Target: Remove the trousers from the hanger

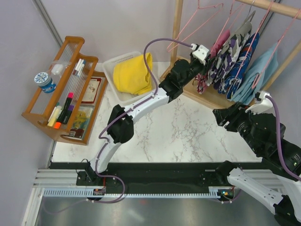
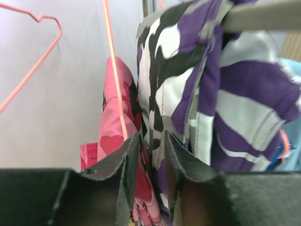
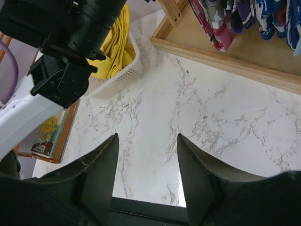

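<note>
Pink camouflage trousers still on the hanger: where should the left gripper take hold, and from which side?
Probably pinch the hanging folded cloth of the pink camouflage trousers, clear of the pink hanger wire, coming from its open side, left in the left-wrist view; the purple-white garment crowds its right.

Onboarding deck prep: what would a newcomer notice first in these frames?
The left gripper is up at the pink camouflage trousers on the far-right rack, beside a purple-white garment. Bright yellow trousers lie heaped in the white basket, far centre. The right gripper hangs open over the marble table.
</note>
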`<state>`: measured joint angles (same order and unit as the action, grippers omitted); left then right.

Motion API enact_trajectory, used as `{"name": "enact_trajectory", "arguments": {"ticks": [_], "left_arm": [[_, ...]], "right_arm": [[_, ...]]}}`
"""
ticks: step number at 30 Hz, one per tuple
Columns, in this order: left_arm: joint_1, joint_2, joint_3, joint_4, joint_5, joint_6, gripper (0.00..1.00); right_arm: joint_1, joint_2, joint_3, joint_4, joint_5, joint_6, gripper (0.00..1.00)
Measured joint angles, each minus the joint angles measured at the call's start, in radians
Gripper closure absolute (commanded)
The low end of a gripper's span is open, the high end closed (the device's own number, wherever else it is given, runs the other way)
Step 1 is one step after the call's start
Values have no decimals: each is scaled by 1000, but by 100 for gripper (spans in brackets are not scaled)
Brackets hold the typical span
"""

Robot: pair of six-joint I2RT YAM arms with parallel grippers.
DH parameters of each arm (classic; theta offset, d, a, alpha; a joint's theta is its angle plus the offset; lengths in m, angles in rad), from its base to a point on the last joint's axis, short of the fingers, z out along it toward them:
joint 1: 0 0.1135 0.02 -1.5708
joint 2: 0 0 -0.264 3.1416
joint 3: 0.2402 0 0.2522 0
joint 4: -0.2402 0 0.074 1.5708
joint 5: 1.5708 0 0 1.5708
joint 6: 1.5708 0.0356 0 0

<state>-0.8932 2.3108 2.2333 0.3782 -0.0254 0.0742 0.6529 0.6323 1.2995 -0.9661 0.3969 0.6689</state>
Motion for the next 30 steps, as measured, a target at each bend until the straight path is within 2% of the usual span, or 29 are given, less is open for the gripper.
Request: {"name": "enact_trajectory", "arguments": {"ticks": [11,16,17,21,30], "left_arm": [[17,179,209,-25,0,-1,71],[22,215,252,-11,1,-2,84],[23,219,259,-10,1,-1,91],[28,220,274,-4,1,-1,98],[36,220,281,-2,9,0,98]], "right_arm": [[0,10,0,1,-24,1,41],[0,10,0,1,-30,5,41],[0,10,0,1,-31,7,41],[0,11,0,1,-34,9,41],[0,31,0,9,-45,12,41]]}}
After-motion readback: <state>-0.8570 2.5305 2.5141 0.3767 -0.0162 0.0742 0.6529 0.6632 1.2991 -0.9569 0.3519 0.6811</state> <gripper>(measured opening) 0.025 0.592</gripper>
